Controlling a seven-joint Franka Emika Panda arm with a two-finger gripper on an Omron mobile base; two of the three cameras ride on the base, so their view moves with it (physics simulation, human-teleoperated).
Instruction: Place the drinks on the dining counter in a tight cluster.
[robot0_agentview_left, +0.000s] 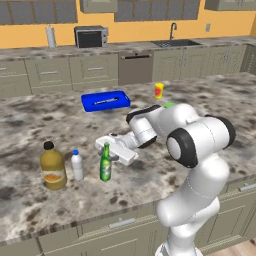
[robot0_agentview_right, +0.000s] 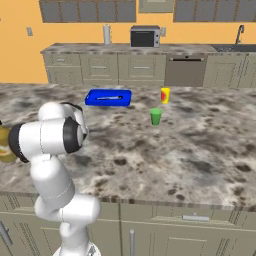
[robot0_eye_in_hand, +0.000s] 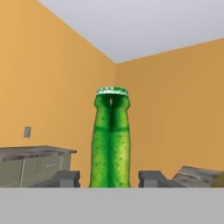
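Simulated kitchen, seen over a white robot arm. Broad speckled granite worktop (robot0_agentview_left: 60, 125) with olive-grey cabinet fronts below. Near its front edge, three drinks standing upright in a close row: fat amber juice jug (robot0_agentview_left: 53, 167) with black cap, then small white blue-capped bottle (robot0_agentview_left: 77, 165) just beside it, then slim green glass bottle (robot0_agentview_left: 105, 163) near that. End effector (robot0_agentview_left: 111, 156) reaching in low from the right, open around the green bottle; in the hand view, green bottle neck (robot0_eye_in_hand: 110, 140) rising upright between the two dark fingertips (robot0_eye_in_hand: 65, 179), one on each side, clear of the glass. Farther back on the worktop, well apart from the drinks: blue tray (robot0_agentview_left: 105, 101), small yellow cup (robot0_agentview_left: 159, 90), small green cup (robot0_agentview_right: 156, 116). Against the orange rear wall, microwave (robot0_agentview_left: 91, 37) and sink faucet (robot0_agentview_left: 172, 31).
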